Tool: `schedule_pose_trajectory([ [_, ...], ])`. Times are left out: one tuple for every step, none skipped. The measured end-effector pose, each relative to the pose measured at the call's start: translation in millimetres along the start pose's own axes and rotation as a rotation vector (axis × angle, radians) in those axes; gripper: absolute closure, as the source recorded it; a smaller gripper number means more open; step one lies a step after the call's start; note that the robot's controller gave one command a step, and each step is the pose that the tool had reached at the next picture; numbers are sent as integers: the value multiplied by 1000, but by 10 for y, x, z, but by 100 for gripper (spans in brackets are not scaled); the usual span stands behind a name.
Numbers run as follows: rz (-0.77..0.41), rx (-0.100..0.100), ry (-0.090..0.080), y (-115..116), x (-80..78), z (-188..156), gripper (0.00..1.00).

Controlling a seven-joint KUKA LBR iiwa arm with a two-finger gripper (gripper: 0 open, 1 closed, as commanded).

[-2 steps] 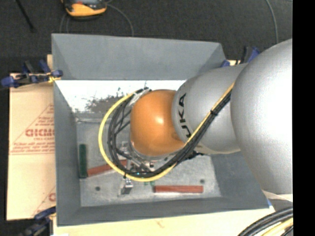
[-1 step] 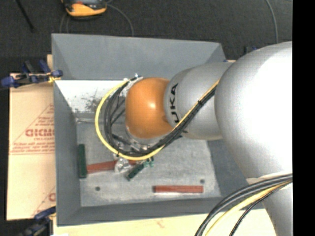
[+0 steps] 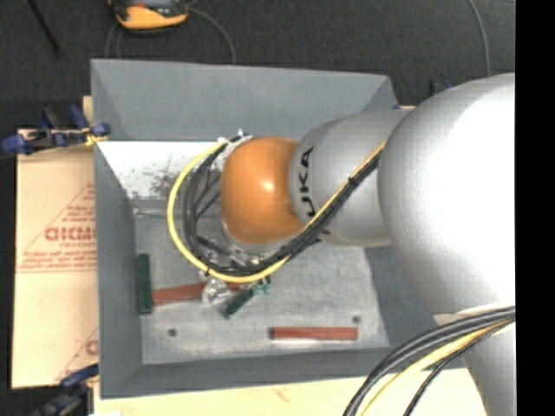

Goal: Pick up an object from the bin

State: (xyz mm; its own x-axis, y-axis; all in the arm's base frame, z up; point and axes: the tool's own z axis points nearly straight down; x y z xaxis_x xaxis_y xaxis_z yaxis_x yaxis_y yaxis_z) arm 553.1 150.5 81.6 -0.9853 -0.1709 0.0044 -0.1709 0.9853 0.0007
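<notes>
My gripper (image 3: 212, 292) is low in the bin's left half, mostly hidden under the arm's orange cover. A reddish-brown flat stick (image 3: 176, 295) lies on the floor with its right end at the gripper. A small dark green piece (image 3: 244, 300) lies tilted just right of the gripper, close against it. Whether either of them is gripped is hidden. A dark green bar (image 3: 143, 284) lies lengthwise near the left wall, its lower end touching the stick's left end.
A second reddish-brown stick (image 3: 314, 334) lies flat near the bin's front wall, right of centre. The arm with its yellow and black cables covers the bin's middle and right side.
</notes>
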Motion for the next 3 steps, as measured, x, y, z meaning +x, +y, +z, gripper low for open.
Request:
schedule_pose_trajectory([
  [-25, 0, -8, 29, -379, -1127, 100],
  [-25, -1, -8, 33, -378, -1126, 100],
  [-373, 4, -11, -552, -336, -2136, 100],
])
